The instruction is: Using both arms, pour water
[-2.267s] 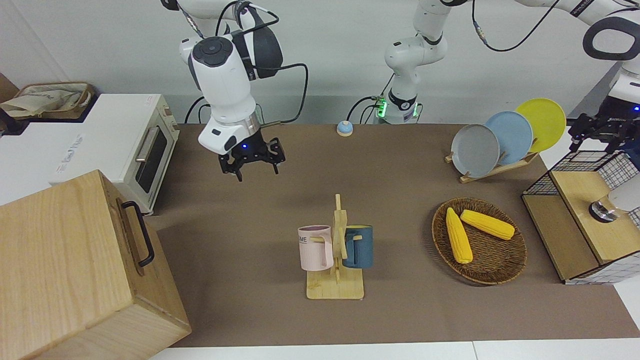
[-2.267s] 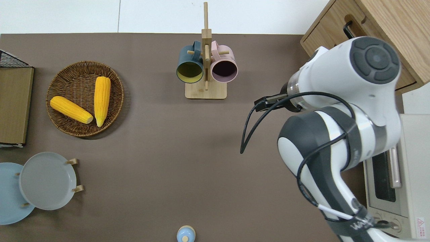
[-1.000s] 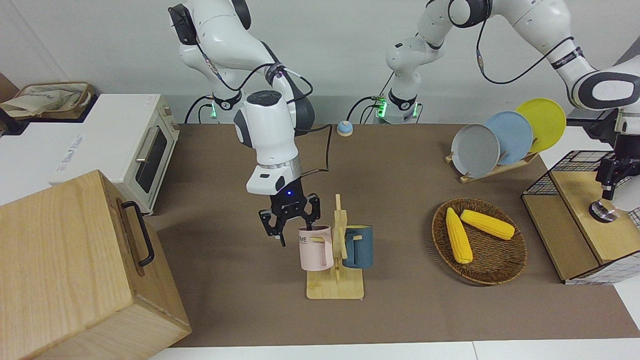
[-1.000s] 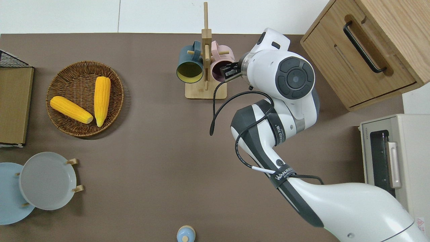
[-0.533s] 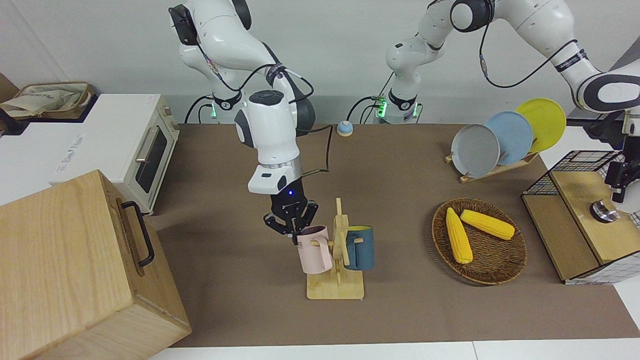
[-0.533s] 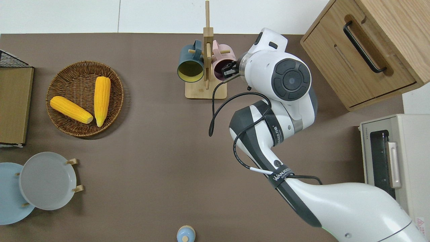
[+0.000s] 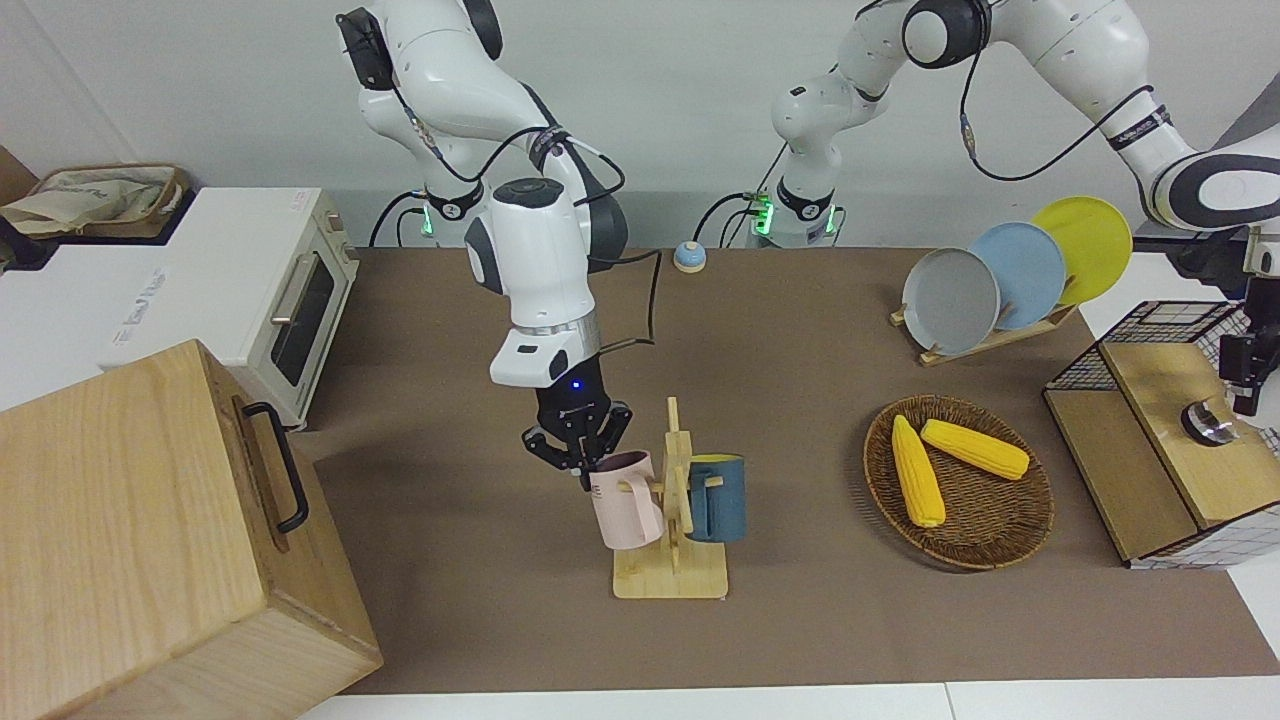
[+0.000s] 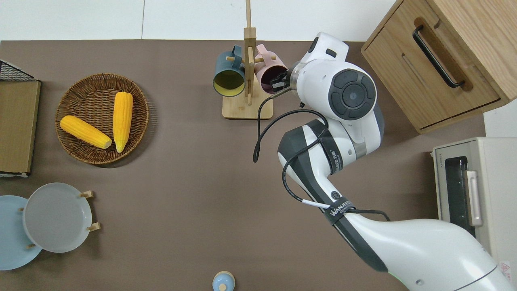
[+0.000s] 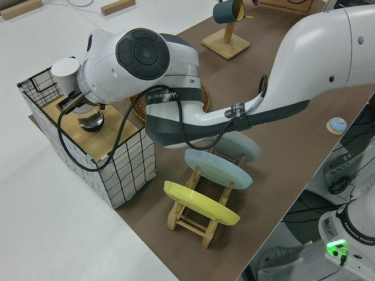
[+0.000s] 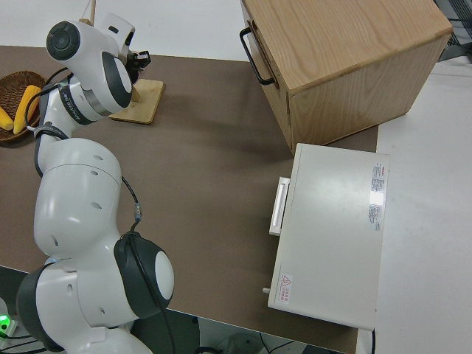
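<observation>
On the wooden mug rack, toward the middle of the worktop, the pink mug hangs tilted on its peg with the right gripper at its rim, jaws closed on the rim's edge. A blue mug hangs upright on the rack's opposite peg. The left gripper hangs over the wooden-topped wire crate beside a glass; whether its jaws are open cannot be told. Two corn cobs lie in the wicker basket.

Front camera faces the robots; overhead looks down; both share the mug rack
</observation>
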You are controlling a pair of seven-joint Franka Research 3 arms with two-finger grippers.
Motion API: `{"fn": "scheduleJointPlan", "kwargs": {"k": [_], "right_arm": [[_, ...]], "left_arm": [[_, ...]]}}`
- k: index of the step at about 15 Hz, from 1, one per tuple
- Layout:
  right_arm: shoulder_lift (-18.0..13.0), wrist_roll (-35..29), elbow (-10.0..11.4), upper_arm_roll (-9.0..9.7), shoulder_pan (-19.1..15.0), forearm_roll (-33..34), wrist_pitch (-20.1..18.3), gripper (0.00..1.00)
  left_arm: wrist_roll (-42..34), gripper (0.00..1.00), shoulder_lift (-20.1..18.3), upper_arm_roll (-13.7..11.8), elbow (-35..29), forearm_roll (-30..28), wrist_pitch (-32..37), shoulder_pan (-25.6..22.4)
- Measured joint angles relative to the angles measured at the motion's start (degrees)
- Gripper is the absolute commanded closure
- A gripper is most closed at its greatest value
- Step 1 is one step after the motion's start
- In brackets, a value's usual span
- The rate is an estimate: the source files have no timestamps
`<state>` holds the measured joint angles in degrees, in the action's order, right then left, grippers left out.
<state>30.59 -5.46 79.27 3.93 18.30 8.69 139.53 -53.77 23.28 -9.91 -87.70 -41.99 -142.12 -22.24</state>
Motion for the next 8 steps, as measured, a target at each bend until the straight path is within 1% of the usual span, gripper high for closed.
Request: {"fn": "scheduleJointPlan", "kwargs": {"k": [3,8], "right_arm": [[-0.31,0.06,-0.03,-0.26,-0.09,0.00,-0.58,1.000],[-2.34,2.68,-0.19,-0.61,-1.67,0.00,-5.16,1.000]], "left_arm": [[0.00,1.00,0.09,-0.01,0.17,0.00,0.01,0.00],[0.69,1.00,0.81,-0.25,1.55,0.00,0.17,0.00]]}}
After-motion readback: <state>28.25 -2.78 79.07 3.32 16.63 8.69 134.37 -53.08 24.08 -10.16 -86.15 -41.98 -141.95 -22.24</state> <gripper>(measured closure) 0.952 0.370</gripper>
